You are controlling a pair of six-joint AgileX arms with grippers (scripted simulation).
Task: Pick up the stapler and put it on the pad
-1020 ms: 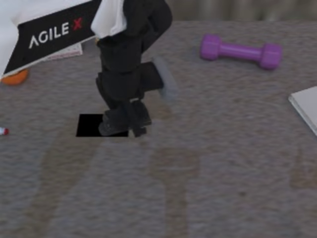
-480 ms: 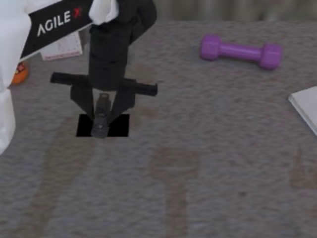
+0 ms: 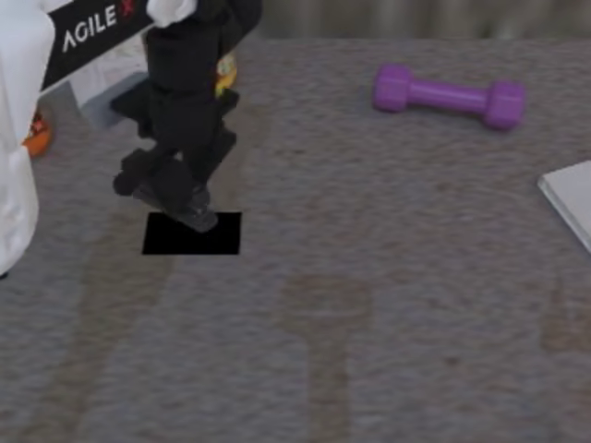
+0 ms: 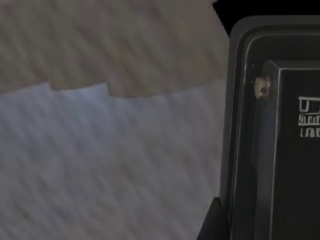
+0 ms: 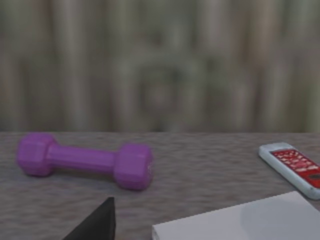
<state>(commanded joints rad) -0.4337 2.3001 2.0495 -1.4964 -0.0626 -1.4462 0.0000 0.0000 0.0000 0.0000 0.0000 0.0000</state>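
In the top view my left gripper (image 3: 180,198) hangs over the far edge of the black pad (image 3: 214,240). It is shut on the stapler (image 3: 199,220), whose grey end pokes out over the pad's far edge; the arm hides the rest of it. The left wrist view shows the stapler (image 4: 280,150) close up as a black ridged body with a small rivet, and a corner of the pad (image 4: 270,7) beyond it. My right arm is parked out of the top view; one of its fingertips (image 5: 102,222) shows, far off centre.
A purple dumbbell (image 3: 450,95) lies at the far right. A white flat slab (image 3: 571,198) sits at the right edge, and a white phone with a red screen (image 5: 292,167) lies beside it. An orange object (image 3: 37,138) and a white card (image 3: 97,92) lie far left.
My left wrist has kept turning over the pad, and the stapler has turned with it. The gripper has shifted a little to the left and towards the pad's far edge.
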